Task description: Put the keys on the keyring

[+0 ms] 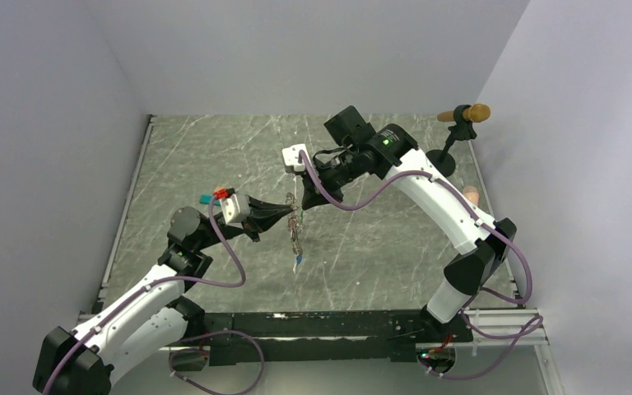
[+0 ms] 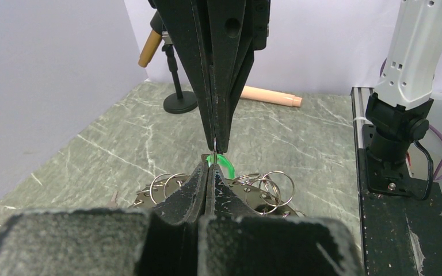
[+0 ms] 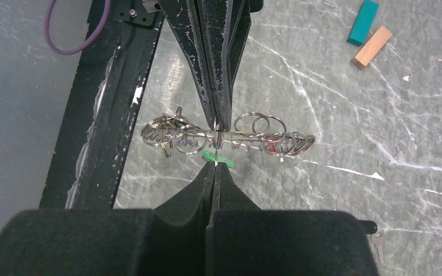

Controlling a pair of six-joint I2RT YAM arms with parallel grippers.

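Keyring [image 3: 236,141] of thin metal loops sits clamped in left hand [image 3: 217,123]; right hand [image 3: 214,168] pinches thin silvery metal piece.

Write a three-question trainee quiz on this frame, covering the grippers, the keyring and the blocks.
1. True or false: the left gripper and right gripper both have shut jaws.
2. The small plastic key tag at their tips, by the keyring of silvery metal loops, is: A red, B green, C yellow.
3. Fill in: the teal rectangular block lies beside a ___ block.
Key: 1 true; 2 B; 3 tan block.
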